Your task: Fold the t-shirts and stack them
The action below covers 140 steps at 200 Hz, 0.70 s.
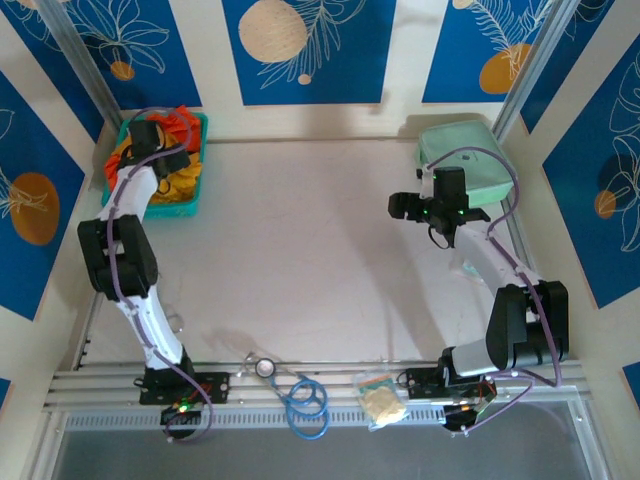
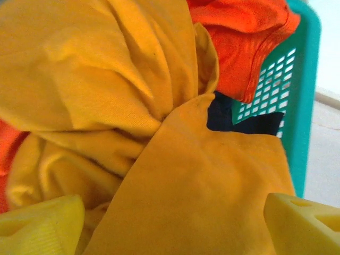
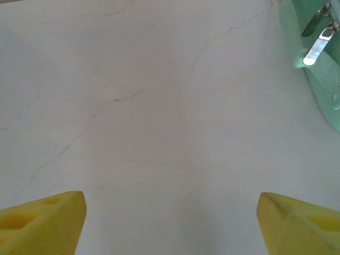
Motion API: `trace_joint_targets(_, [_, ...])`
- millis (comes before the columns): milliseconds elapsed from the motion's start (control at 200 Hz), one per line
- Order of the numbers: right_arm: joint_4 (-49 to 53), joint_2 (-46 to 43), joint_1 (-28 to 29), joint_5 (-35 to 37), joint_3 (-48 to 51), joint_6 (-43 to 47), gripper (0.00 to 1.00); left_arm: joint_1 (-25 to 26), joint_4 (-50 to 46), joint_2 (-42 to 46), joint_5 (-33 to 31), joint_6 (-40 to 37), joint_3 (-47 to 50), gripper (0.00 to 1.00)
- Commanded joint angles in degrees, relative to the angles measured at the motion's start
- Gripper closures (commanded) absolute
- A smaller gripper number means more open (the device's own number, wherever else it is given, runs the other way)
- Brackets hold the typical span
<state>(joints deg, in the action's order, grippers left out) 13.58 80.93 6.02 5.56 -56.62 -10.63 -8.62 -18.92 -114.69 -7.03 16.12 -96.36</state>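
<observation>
The t-shirts lie bunched in the teal tray at the table's far left. In the left wrist view a mustard-yellow tee lies crumpled close up, with a red-orange tee behind it against the tray wall. My left gripper hangs over the tray. It is open, its yellow fingertips wide apart with a flat fold of the yellow tee lying between them. My right gripper is open above bare table, with nothing between its fingers.
A pale mint-green padded case sits at the far right, just beside the right gripper, its zip pull in sight. A stethoscope and a small clear packet lie on the front rail. A dark patch shows inside the tray.
</observation>
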Motion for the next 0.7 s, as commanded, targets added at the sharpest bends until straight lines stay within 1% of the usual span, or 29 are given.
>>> trace_joint_targets(0, [2.6, 0.8, 0.4, -0.3, -2.4, 0.6, 0.18, -0.8, -3.0, -3.8, 1.7, -0.8, -3.8, 0.18])
trace_joint_targets(75, [2.9, 0.6, 0.6, 0.1, -2.3, 0.8, 0.2, -0.9, -2.9, -4.7, 1.7, -1.1, -5.0, 0.27])
trace_joint_targets(125, [3.2, 0.6, 0.5, 0.1, -2.3, 0.8, 0.22, -0.9, -2.4, -4.5, 1.7, -1.2, -5.1, 0.36])
trace_joint_targets(180, [3.2, 0.4, 0.6, 0.1, -2.3, 0.7, 0.25, -0.9, -1.8, -4.2, 1.9, -1.4, -5.3, 0.55])
trace_joint_targets(270, [3.2, 0.2, 0.8, 0.0, -2.3, 0.3, 0.28, -0.9, -2.1, -3.5, 2.3, -2.1, -6.5, 0.81])
trace_joint_targets(330, [3.2, -0.1, 0.9, 0.0, -2.5, 0.0, 0.31, -0.9, -2.9, -2.5, 2.5, -2.3, -7.2, 1.0])
trace_joint_targets(505, [3.5, -1.5, 1.6, -0.2, -3.1, -0.4, 0.33, -0.3, -4.6, 4.7, 5.4, -3.1, -8.1, 1.0])
trace_joint_targets(695, [4.1, -3.4, 1.7, -1.3, -3.4, -1.3, 0.33, 1.8, -14.8, 12.4, 12.3, -3.4, -15.9, 1.0])
